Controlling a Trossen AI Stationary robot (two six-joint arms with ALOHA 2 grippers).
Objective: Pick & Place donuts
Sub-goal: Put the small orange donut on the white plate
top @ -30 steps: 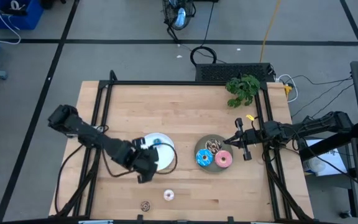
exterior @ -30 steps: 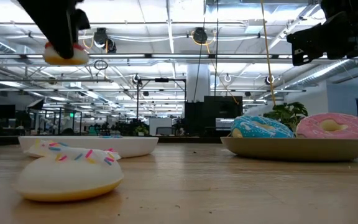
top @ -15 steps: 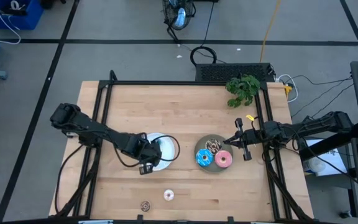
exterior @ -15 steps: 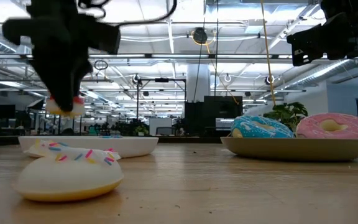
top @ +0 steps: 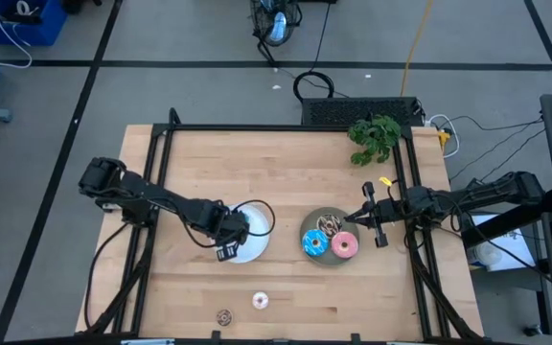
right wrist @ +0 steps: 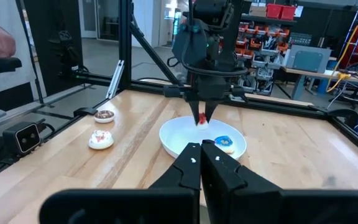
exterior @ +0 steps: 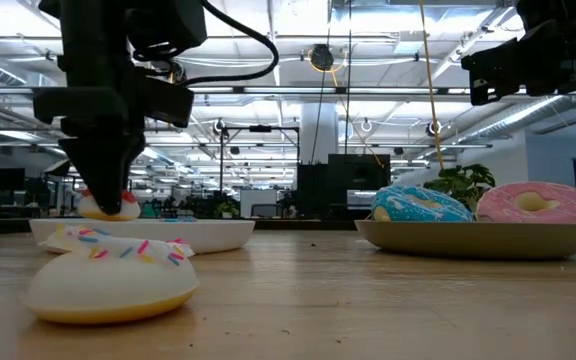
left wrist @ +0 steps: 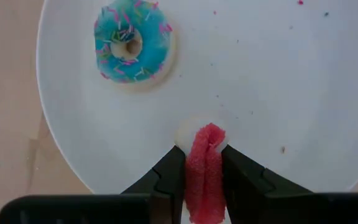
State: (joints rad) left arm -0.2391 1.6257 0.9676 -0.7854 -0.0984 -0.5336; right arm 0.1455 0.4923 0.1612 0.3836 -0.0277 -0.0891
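Note:
My left gripper (top: 230,233) hangs over the near-left part of the white plate (top: 254,247), shut on the red mini donut (left wrist: 205,168). The blue mini donut (left wrist: 133,43) lies flat on that plate. The blue-iced (top: 314,244), pink-iced (top: 344,245) and drizzled brown donuts (top: 329,224) lie on the grey plate (top: 326,263). The pale mini donut (top: 261,301) and brown mini donut (top: 224,316) lie on the table near its near edge. My right gripper (top: 364,218), shut, waits just right of the grey plate. My left gripper pinches the red mini donut between its two fingers (left wrist: 169,171), which point down from above. The donut is level in the hold, its red icing side (left wrist: 207,149) showing between the fingertips. It sits low in the white plate (exterior: 208,235); whether it touches the plate I cannot tell.
A green leafy plant (top: 374,137) sits at the table's far right corner. A black frame (top: 286,127) runs round the table's edges. Bare wood lies across the far half and between the two plates.
My left gripper, shut on the red mini donut, has moved from the white plate's near-left rim a little toward the far edge over the plate and has come down steeply, from well above the plate to just over its surface. The right arm has kept still.

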